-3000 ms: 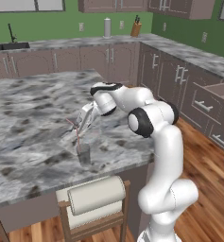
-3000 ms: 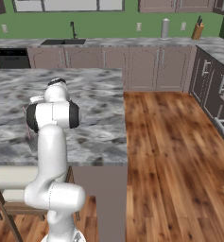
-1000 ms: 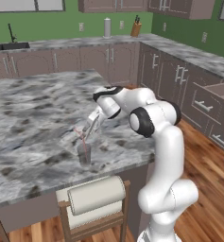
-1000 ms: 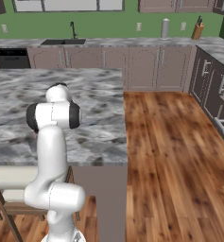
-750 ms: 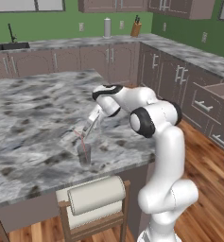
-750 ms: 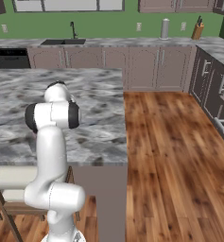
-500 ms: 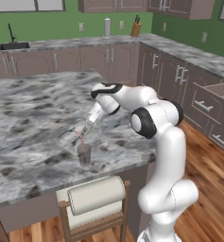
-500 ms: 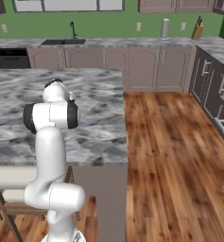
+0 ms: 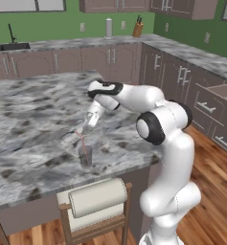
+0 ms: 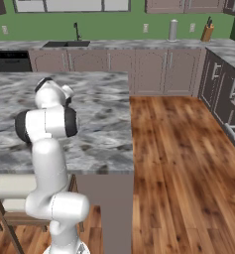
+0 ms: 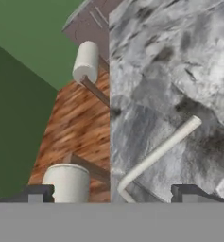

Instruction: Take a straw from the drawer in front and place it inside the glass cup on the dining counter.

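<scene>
Arm reaches forward-left, gripper (image 9: 81, 132) angled downward, fingers spread wide

Straw (image 11: 158, 153) over marbled dining counter (image 11: 179, 56).

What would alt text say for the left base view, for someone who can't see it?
A white robot arm reaches over a marbled counter, its open pincer just above a glass cup with a pink straw standing in it. A chair with a rolled cream cushion sits below the counter's edge.

The bench (image 9: 33, 119) has a polished grey-and-white marbled stone top; the glass cup (image 9: 85, 155) is clear and smooth — the chair's rolled cushion (image 9: 96, 197) matt cream — the floor (image 10: 183, 163) glossy wood planks.
</scene>
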{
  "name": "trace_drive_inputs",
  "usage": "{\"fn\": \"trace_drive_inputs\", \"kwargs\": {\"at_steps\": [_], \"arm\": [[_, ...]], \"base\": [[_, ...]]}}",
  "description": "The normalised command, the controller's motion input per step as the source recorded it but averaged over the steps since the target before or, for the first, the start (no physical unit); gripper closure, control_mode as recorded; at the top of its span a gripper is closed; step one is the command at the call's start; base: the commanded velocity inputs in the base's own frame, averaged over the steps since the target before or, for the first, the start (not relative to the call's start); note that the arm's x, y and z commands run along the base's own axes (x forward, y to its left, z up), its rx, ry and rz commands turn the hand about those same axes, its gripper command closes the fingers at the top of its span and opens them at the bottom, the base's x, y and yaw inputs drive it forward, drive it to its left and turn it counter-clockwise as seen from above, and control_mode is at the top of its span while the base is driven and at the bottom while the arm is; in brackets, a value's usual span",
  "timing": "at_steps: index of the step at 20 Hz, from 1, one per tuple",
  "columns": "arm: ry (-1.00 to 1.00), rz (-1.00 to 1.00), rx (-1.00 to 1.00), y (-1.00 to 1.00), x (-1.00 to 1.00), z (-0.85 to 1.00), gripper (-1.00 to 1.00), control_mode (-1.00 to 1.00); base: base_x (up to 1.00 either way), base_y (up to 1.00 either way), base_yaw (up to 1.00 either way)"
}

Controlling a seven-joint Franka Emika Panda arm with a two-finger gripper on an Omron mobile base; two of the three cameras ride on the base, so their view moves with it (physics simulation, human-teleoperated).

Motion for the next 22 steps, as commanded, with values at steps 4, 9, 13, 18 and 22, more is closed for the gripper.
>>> {"fn": "trace_drive_inputs", "kwargs": {"at_steps": [4,9,13,18,22], "arm": [[-0.34,-0.15,-0.17,0.0,-0.06,0.01,-1.0,-1.0],[-0.34,-0.2,-0.16,-0.02,-0.42,0.24,-1.0,-1.0],[-0.28,-0.2,-0.12,-0.18,-0.59,0.46,-1.0,-1.0],[-0.02,-0.19,-0.04,-0.41,-0.58,0.49,-1.0,-1.0],[0.0,-0.21,-0.08,-0.43,-0.84,0.26,-1.0,-1.0]], "base": [[0.0,0.0,0.0],[0.0,0.0,0.0],[0.0,0.0,0.0],[0.0,0.0,0.0],[0.0,0.0,0.0]]}}
